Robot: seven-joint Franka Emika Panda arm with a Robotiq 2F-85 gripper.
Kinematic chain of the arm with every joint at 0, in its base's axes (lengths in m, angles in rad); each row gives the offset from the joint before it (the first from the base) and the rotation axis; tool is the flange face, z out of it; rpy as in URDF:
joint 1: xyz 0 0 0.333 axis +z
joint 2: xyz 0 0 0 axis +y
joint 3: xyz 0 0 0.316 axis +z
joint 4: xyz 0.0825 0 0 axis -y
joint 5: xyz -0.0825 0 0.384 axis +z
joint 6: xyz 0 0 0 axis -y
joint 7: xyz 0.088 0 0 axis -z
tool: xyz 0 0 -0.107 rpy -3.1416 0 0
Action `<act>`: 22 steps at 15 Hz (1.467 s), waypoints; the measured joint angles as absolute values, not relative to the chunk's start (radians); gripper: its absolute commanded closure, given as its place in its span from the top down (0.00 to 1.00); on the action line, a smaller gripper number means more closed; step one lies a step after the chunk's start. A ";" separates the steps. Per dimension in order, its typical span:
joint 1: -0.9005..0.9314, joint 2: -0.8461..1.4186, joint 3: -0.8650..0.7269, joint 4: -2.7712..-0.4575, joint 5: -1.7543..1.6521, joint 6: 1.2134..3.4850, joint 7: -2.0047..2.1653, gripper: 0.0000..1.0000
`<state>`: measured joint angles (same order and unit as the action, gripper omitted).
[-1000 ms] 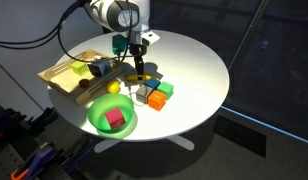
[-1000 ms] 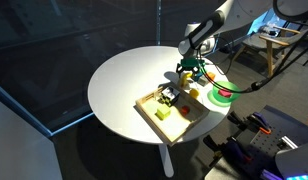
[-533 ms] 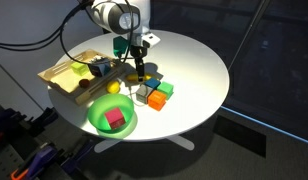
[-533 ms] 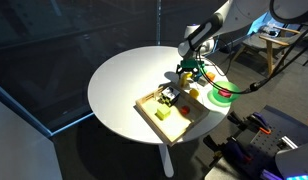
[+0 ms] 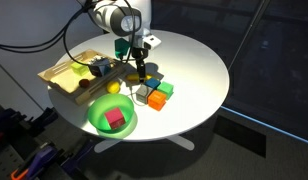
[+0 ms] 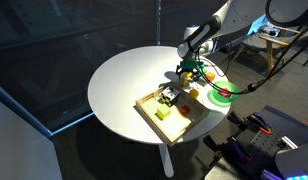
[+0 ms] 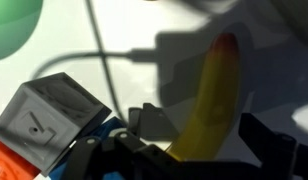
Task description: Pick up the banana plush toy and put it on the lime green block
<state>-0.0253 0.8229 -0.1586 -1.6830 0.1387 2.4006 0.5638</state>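
The pincer (image 5: pixel 140 72) hung released, its jaws spread wide on either side of the banana plush toy (image 7: pixel 212 85), which lay on the white surface (image 5: pixel 199 55) near a grey cube (image 7: pixel 49 112). The lime green block (image 5: pixel 165 89) sat close by among other cubes.

Franka Panda arm (image 5: pixel 116 14) entering from the far side, upper links arched high, forearm bent steeply downward, wrist near vertical, Robotiq gripper (image 5: pixel 140 72) pointing straight down, jaws spread wide, dark fingers (image 7: pixel 274 145) along the wrist view's lower edge.
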 measured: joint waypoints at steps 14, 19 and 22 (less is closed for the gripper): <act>0.006 0.833 -0.179 -1.660 0.121 2.379 0.563 0.14; 0.026 0.805 -0.188 -1.660 0.099 2.325 0.561 0.14; 0.027 0.781 -0.190 -1.661 0.079 2.291 0.558 0.14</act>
